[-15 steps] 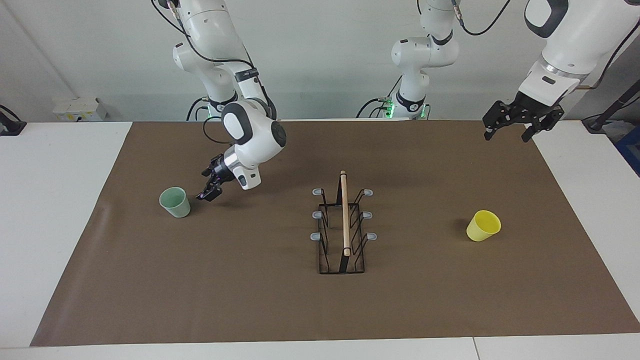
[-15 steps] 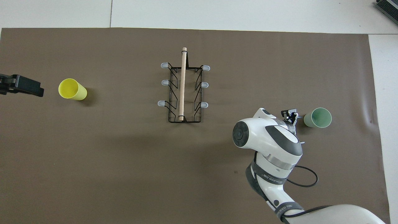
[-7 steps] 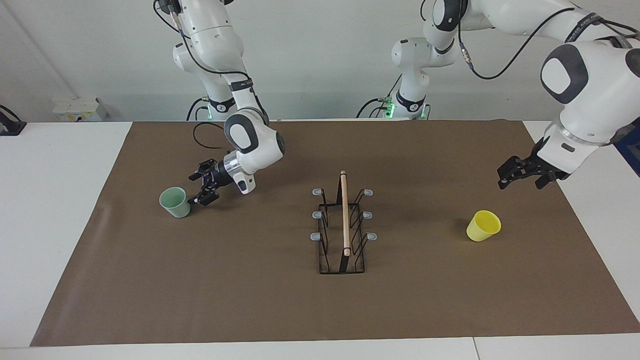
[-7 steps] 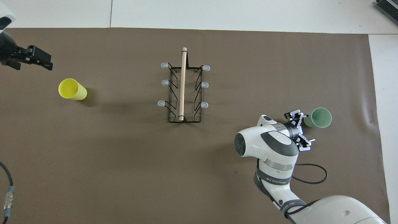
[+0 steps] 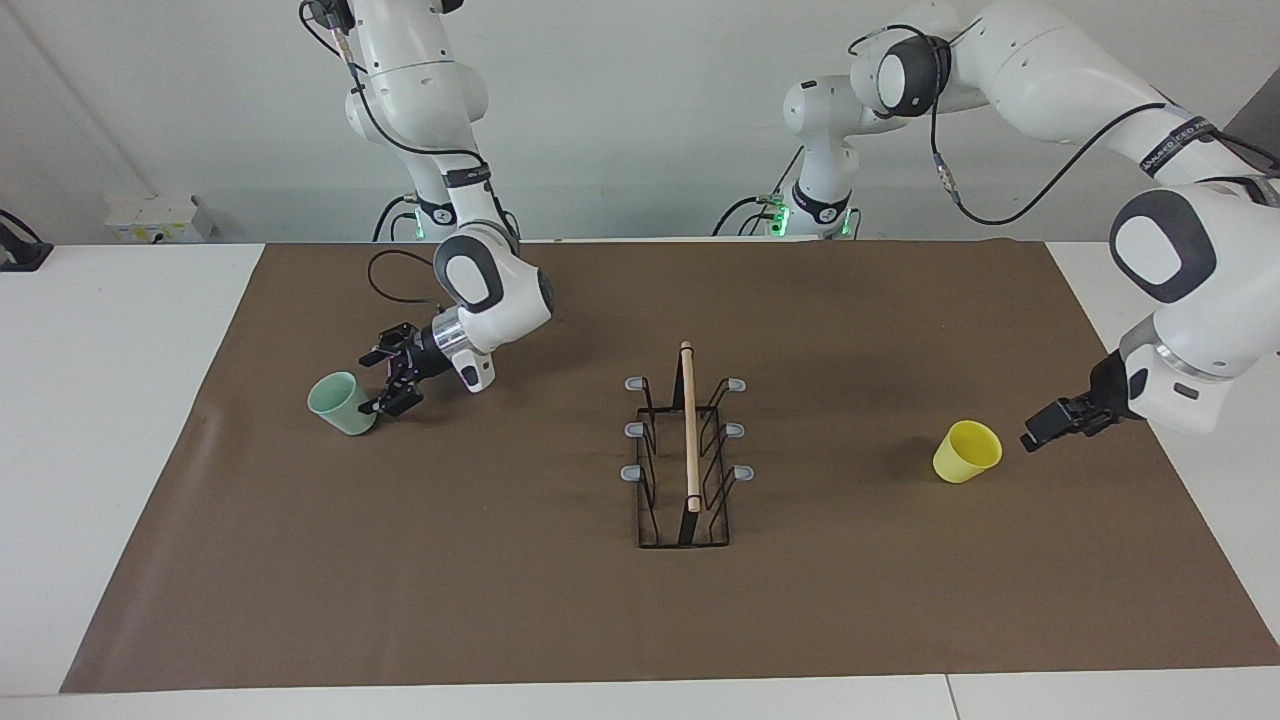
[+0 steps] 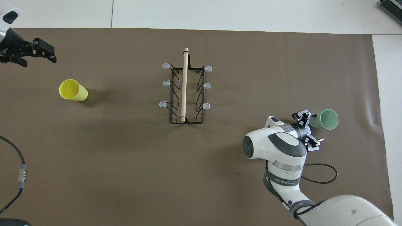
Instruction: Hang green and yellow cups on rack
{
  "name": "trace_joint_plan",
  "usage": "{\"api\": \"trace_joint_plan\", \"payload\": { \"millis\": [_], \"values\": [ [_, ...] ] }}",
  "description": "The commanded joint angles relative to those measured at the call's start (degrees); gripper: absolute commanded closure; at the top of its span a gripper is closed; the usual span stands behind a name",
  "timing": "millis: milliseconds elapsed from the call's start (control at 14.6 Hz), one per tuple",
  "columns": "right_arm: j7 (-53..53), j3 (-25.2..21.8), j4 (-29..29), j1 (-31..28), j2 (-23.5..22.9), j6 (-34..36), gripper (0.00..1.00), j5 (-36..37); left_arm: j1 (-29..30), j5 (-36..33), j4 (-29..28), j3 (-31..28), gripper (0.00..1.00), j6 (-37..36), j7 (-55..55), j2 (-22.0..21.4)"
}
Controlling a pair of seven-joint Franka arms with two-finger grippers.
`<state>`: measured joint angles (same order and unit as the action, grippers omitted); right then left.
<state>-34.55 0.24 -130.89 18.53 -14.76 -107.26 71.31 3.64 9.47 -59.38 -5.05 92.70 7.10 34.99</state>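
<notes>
Since the earlier frame the right claw (image 5: 392,378), jaws spread, has reached the green cup (image 5: 340,403) and tipped it (nine o'clock of the rack (image 5: 686,450)), while the left claw (image 5: 1060,420), also spread, has descended beside the yellow cup (image 5: 967,451) at three o'clock on the tabletop (image 5: 500,600); arm lettering unreadable.

rack (image 5: 686,455) mid-mat, open mat (image 5: 500,600) around both cups

My right arm reaches low toward its own end of the counter, wrist bent sideways, and my right gripper (image 5: 392,380) (image 6: 309,130) has its jaws spread wide. My left arm arches high, then drops at its end of the counter; my left gripper (image 5: 1050,428) (image 6: 40,55) hangs well above it with jaws apart.
</notes>
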Motion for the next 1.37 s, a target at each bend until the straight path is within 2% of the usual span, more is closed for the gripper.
{"api": "trace_joint_plan", "payload": {
  "millis": [0,342,479,548,616,753,821,958,1163,1300],
  "values": [
    [1.5,0.5,-0.9,-2.3,0.2,-2.7,0.00,3.6,1.8,2.6,2.3,0.0,0.00,0.7,9.7,3.6],
    [0.5,0.5,0.2,-2.4,-0.4,-3.7,0.00,3.7,5.1,10.3,-1.9,0.0,0.00,3.0,32.6,3.9],
    [-0.3,0.5,0.4,-3.1,-0.4,-5.7,0.00,4.4,5.3,10.5,-2.2,-0.3,0.00,2.8,43.0,3.7],
    [-0.3,0.5,0.4,-4.1,-1.0,-6.9,0.00,5.5,5.5,10.7,-3.2,-0.3,0.00,2.6,44.5,3.4],
    [-0.3,0.5,0.4,-5.0,-1.1,-7.3,0.00,6.5,6.0,11.9,-6.6,-0.4,0.00,3.9,47.0,2.2],
    [-0.3,0.5,0.4,-5.3,-1.1,-8.3,0.00,7.7,9.4,19.9,-12.0,-0.4,0.00,9.3,53.3,-0.6],
    [-0.3,0.5,0.4,-5.8,-1.1,-8.6,0.00,8.1,10.2,21.5,-14.2,-0.4,0.00,10.8,53.7,-1.5],
    [-0.4,0.5,0.4,-6.6,-1.2,-9.4,0.00,10.1,9.7,21.9,-17.7,-0.4,0.00,12.6,54.6,-2.5],
    [-0.4,0.5,0.4,-8.2,-1.6,-10.6,0.00,12.9,10.2,27.7,-27.4,-0.4,0.00,17.2,59.6,-5.7],
    [-0.3,0.5,0.4,-8.6,-1.7,-11.4,0.02,12.9,10.9,29.0,-28.2,-0.7,0.00,18.5,60.1,-5.2]
  ]
}}
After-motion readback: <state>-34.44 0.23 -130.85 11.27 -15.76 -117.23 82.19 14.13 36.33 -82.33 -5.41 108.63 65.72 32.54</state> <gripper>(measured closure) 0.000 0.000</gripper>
